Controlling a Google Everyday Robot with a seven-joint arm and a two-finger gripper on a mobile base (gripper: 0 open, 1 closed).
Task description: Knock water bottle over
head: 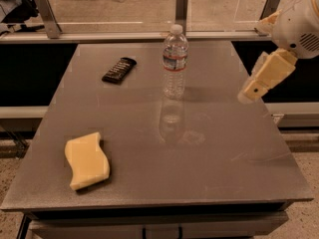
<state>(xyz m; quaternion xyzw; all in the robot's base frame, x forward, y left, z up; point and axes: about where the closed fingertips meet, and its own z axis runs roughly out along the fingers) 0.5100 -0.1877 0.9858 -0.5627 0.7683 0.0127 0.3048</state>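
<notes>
The water bottle [175, 61] stands upright near the back middle of the grey table [209, 153]. It is clear ribbed plastic with a white cap and a white label band edged in red. My gripper [249, 92] hangs above the table's right side, its cream finger pointing down and left. It is to the right of the bottle with a clear gap between them and touches nothing.
A black wrapped snack bar lies at the back left of the table. A yellow sponge [86, 160] lies near the front left. A glass barrier with metal posts [182, 8] runs along the table's far edge.
</notes>
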